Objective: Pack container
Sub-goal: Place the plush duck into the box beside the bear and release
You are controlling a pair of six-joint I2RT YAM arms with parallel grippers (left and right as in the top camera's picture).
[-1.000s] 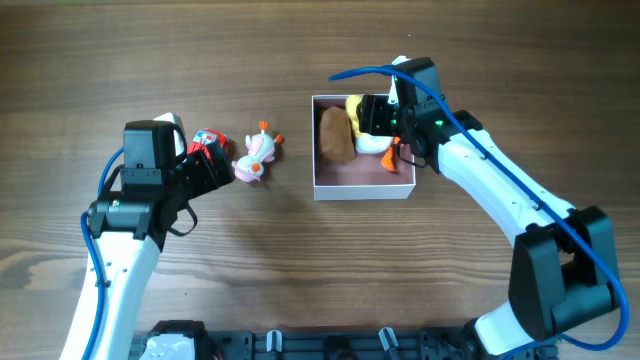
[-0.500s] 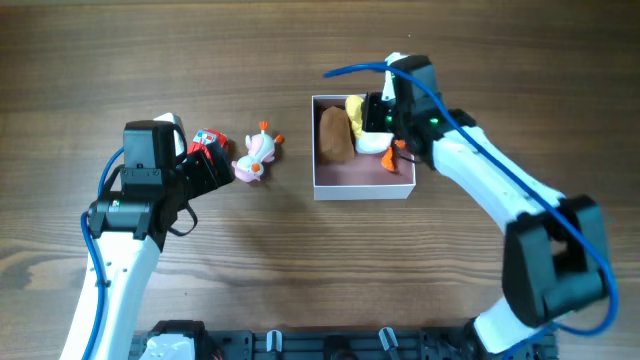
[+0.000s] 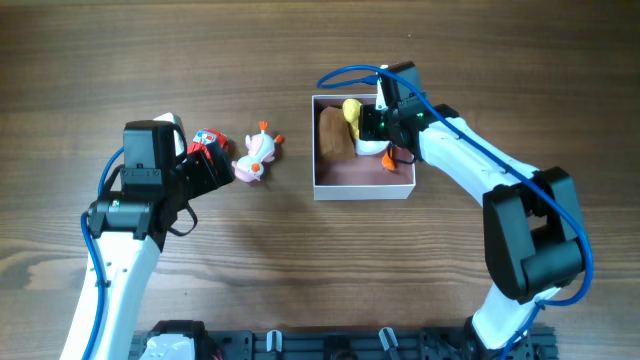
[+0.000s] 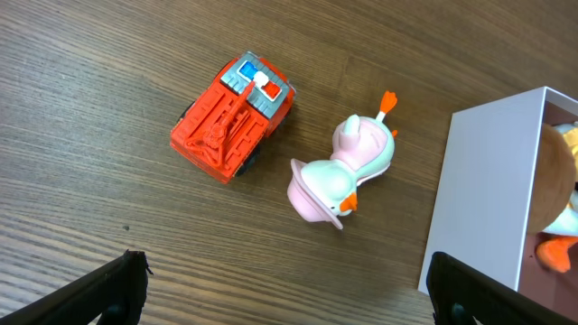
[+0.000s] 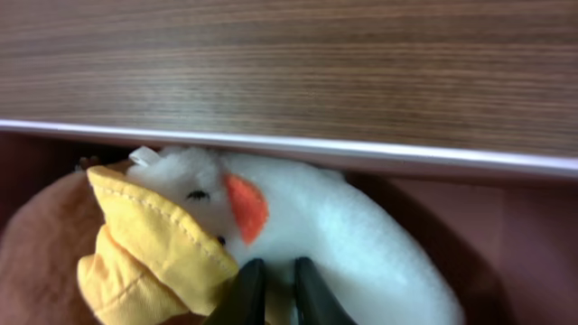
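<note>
The container (image 3: 363, 188), a white-walled square box with a pink floor, holds a brown plush (image 3: 335, 133) and a white plush duck (image 3: 372, 148) with an orange bill and a yellow hat (image 5: 158, 230). My right gripper (image 3: 375, 125) is down inside the box at its far side. Its jaws (image 5: 271, 273) are shut, tips against the duck's white body; no clear hold shows. My left gripper (image 3: 205, 165) stands wide open on the left, close to a red toy truck (image 4: 233, 116) and a pink duck toy (image 4: 345, 171), with nothing between its fingers.
The truck (image 3: 208, 140) and pink duck (image 3: 254, 158) lie on the wooden table left of the box. The box's left wall (image 4: 488, 190) shows at the right of the left wrist view. Its far rim (image 5: 361, 152) runs across the right wrist view.
The right gripper's jaws have closed, and its wrist has moved down into the box. The left arm and the toys outside have not moved.
</note>
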